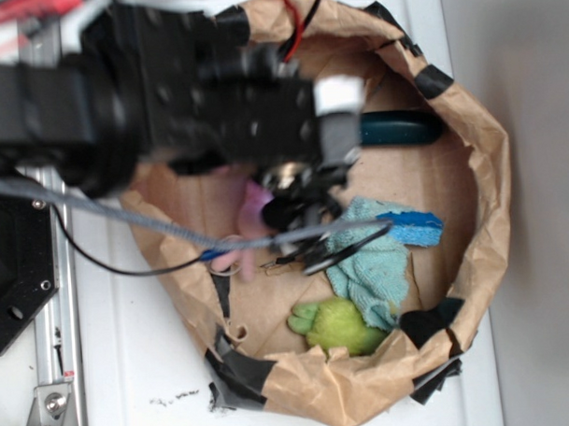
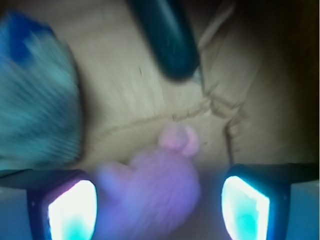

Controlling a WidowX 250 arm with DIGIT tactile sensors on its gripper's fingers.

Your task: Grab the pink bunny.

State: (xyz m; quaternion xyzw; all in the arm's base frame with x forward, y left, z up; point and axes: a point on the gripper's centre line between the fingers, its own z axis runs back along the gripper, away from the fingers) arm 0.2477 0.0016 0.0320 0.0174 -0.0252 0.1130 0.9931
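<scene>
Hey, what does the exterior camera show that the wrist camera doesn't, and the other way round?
Only the exterior view shows the yellow-green plush toy, the paper bag's taped rim and the robot arm. Only the wrist view shows the open gripper straddling the pink bunny, one finger on each side. Both show the bunny, the teal cloth and the dark teal object.

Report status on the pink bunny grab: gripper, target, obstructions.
Gripper open, fingers either side of the pink bunny, not closed on it. Bunny lying on the paper bin floor. Teal cloth beside it, clear of the fingers; nothing blocking.
</scene>
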